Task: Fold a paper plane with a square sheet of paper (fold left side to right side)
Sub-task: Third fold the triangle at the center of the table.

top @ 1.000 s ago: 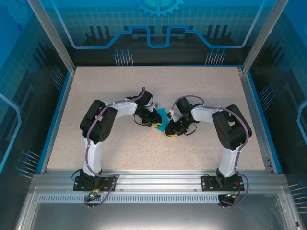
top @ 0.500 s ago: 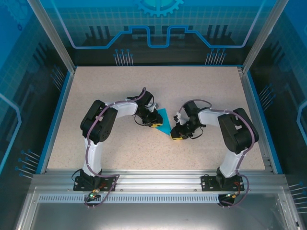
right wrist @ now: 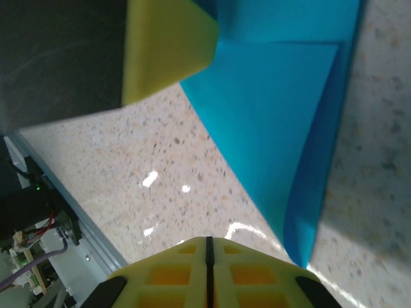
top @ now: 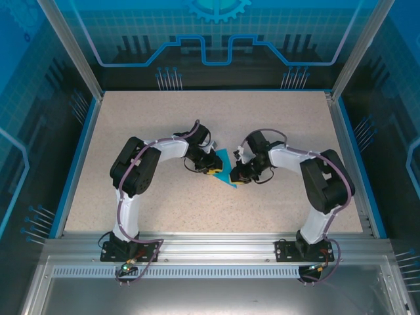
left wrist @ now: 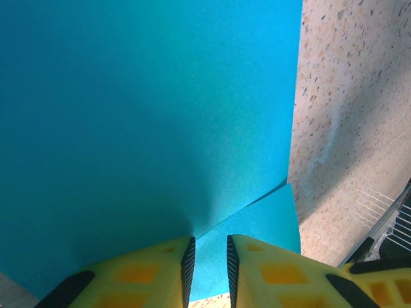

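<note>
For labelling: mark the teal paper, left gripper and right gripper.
teal paper point(left wrist: 148, 115), left wrist view, upper layer.
left gripper point(left wrist: 207, 249), left wrist view, between fingertips.
right gripper point(right wrist: 208, 244), right wrist view, shut fingertip seam.

Robotics lab test cell: speckled beige tabletop point(top: 197, 125) boxed in by aluminium-profile posts point(top: 70, 49) and blue gear-and-circuit printed panels point(top: 216, 33), left arm point(top: 134, 167) and right arm point(top: 321, 177) bolted to a slotted metal rail point(top: 216, 244)

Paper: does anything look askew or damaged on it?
No tear shows. The paper is folded but not flat: by the left pincer its upper flap seems to lift off the lower layer.
</note>
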`<state>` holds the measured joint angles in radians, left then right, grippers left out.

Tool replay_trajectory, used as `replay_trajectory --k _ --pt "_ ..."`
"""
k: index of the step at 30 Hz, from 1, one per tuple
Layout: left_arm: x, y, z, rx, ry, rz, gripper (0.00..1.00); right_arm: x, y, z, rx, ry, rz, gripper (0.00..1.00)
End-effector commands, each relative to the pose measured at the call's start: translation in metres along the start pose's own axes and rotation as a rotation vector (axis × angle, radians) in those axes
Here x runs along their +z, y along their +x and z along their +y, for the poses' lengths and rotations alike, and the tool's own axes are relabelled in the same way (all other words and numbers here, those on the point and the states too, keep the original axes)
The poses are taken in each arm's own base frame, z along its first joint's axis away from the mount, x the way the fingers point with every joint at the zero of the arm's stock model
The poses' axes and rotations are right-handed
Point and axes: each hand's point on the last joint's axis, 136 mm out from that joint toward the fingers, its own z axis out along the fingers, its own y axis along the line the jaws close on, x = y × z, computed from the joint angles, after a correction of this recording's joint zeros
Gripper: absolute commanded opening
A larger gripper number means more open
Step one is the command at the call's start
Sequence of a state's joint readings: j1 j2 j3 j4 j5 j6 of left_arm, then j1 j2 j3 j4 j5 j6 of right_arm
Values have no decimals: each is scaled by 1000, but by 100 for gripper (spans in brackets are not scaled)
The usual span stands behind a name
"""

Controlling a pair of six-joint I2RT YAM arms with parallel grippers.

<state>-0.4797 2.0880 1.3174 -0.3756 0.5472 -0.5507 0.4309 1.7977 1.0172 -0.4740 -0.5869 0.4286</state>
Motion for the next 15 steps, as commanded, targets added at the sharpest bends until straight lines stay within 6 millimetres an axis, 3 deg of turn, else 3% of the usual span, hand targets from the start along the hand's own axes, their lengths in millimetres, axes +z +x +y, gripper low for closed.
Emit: replay_trajectory --k 1,9,15 --pt "23 22 51 -75 -169 63 26 12 -3 -11 50 56 17 7" --pt "18 18 42 -58 -155 49 26 23 6 -45 140 177 52 7" --pt "-13 8 6 6 -102 -21 31 27 19 -60 175 225 92 7"
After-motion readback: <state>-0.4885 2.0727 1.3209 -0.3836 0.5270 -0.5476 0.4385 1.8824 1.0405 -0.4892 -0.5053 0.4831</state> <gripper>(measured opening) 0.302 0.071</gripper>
